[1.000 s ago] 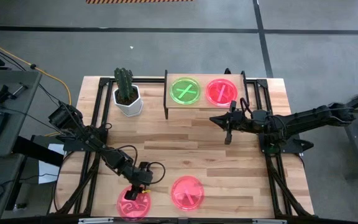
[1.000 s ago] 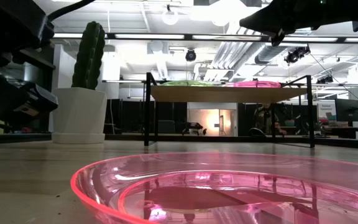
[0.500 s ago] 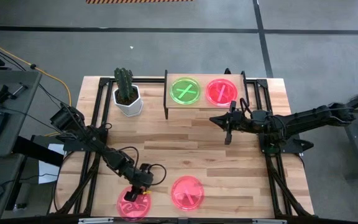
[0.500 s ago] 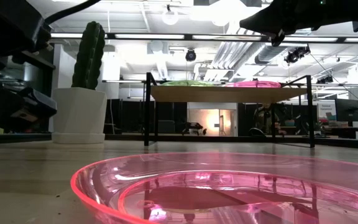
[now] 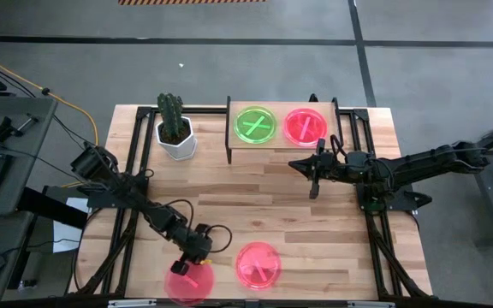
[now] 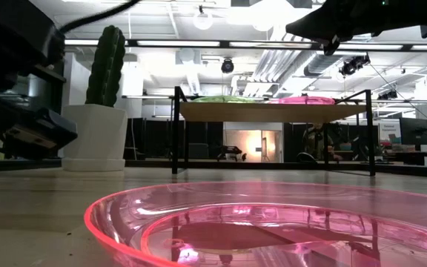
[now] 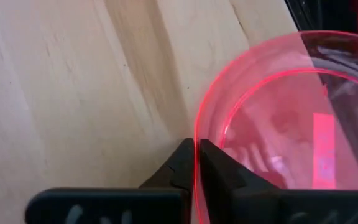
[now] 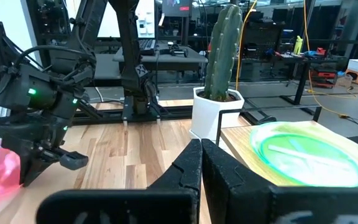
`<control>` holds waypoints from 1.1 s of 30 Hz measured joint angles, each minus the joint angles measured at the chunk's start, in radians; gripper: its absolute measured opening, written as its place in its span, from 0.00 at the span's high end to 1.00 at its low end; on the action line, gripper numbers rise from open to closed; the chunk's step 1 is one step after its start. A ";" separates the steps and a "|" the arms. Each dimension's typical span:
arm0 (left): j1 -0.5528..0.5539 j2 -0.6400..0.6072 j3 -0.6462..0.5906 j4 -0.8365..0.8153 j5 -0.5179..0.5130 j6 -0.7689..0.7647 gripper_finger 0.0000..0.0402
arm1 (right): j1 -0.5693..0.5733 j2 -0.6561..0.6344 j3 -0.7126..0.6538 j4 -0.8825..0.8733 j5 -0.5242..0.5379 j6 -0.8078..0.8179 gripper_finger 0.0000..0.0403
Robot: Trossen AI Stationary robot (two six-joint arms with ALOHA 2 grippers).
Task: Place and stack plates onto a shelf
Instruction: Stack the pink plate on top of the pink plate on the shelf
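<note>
Glossy, seemingly plastic plate (image 7: 278, 118)

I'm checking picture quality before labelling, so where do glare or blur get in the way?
Low view: the near pink plate fills the foreground, soft and glowing, with bright ceiling lights behind. Left wrist view: the pinched pink plate is blurred, its rim glaring red. High view: evenly lit.

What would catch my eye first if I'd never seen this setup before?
Probably the left hand at the table's near edge, pinched shut on the rim of a glowing pink plate. Next, the shelf at the far side, carrying a green plate and a pink one side by side, beside a potted cactus.
</note>
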 joint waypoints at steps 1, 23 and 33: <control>0.013 -0.002 0.000 -0.001 0.022 -0.008 0.98 | 0.000 0.000 0.000 0.000 0.001 0.000 1.00; 0.318 -0.536 -0.002 -0.209 -0.198 0.161 1.00 | 0.000 0.000 0.000 -0.015 0.013 0.002 1.00; 0.546 -0.573 -0.001 0.149 -0.518 0.278 1.00 | 0.000 0.000 0.000 0.042 0.009 0.025 1.00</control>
